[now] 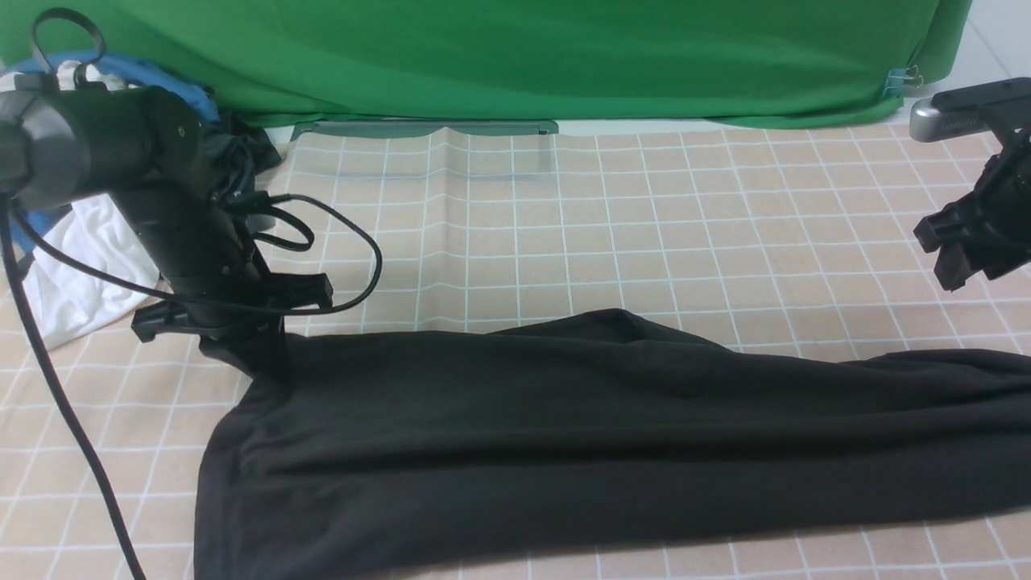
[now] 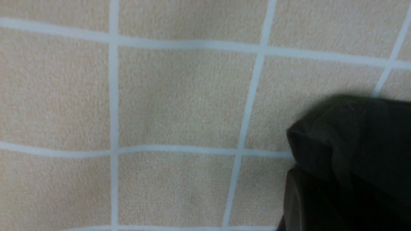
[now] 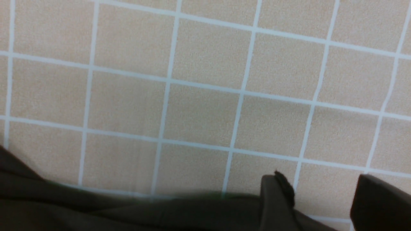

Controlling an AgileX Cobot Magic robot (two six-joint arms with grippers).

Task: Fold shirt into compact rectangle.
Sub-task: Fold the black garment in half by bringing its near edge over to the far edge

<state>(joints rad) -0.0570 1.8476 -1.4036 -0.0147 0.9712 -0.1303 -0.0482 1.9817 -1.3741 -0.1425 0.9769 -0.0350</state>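
The black shirt (image 1: 564,435) lies in a long, flattened band across the near half of the table, running off the right edge. My left gripper (image 1: 250,354) is down at the shirt's far left corner and shut on the cloth there. In the left wrist view the shirt (image 2: 353,134) bunches over the jaws, and only one finger (image 2: 291,199) shows. My right gripper (image 1: 962,266) hangs open above the table at the right, clear of the cloth. Its fingers (image 3: 276,199) stand apart with nothing between them, and the shirt's edge (image 3: 128,211) lies just beside them.
A beige checked tablecloth (image 1: 564,225) covers the table. A white garment (image 1: 80,274) and a dark garment (image 1: 242,145) sit at the far left behind my left arm. A green backdrop (image 1: 564,56) closes the far side. A black cable (image 1: 354,242) loops beside the left wrist.
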